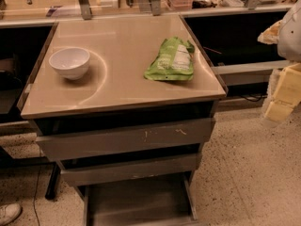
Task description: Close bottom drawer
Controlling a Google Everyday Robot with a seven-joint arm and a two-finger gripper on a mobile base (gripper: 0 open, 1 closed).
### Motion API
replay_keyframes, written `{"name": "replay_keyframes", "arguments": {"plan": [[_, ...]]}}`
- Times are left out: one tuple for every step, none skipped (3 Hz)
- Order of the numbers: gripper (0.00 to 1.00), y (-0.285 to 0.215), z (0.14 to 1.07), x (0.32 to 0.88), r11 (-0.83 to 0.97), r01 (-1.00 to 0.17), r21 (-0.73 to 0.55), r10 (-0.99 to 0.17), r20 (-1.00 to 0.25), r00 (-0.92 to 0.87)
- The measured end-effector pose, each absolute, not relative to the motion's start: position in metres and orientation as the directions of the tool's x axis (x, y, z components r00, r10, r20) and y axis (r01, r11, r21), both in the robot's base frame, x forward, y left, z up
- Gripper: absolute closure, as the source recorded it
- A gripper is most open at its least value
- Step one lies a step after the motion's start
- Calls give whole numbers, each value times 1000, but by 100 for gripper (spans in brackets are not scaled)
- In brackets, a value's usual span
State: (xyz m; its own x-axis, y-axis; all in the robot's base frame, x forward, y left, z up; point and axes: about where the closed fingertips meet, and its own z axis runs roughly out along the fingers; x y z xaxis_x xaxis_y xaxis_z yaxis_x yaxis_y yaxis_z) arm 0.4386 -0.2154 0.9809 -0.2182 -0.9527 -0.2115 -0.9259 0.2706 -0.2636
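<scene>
The grey cabinet has three drawers. The bottom drawer [138,202] is pulled out toward me, and its flat shallow grey tray shows at the lower edge of the view. Its front is cut off by the frame's bottom edge. Above it sit the mid-width drawer front [129,169] and the widest front with white scratch marks [124,138]. My gripper [283,94] shows as pale cream blocks at the right edge, above the floor. It is to the right of the cabinet, well above the height of its top, and touches nothing.
A white bowl [70,62] and a green snack bag [171,60] lie on the cabinet top [117,86]. Dark open bays flank the cabinet. A shoe [8,213] is at the lower left on the speckled floor [249,173]. A cluttered counter runs along the back.
</scene>
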Motion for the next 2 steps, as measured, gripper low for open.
{"name": "replay_keyframes", "arguments": {"plan": [[0,-215,981,439,271,-926,-264,-953,-211,-218],[18,-215,981,439,271,-926,-264,-953,-211,-218]]}}
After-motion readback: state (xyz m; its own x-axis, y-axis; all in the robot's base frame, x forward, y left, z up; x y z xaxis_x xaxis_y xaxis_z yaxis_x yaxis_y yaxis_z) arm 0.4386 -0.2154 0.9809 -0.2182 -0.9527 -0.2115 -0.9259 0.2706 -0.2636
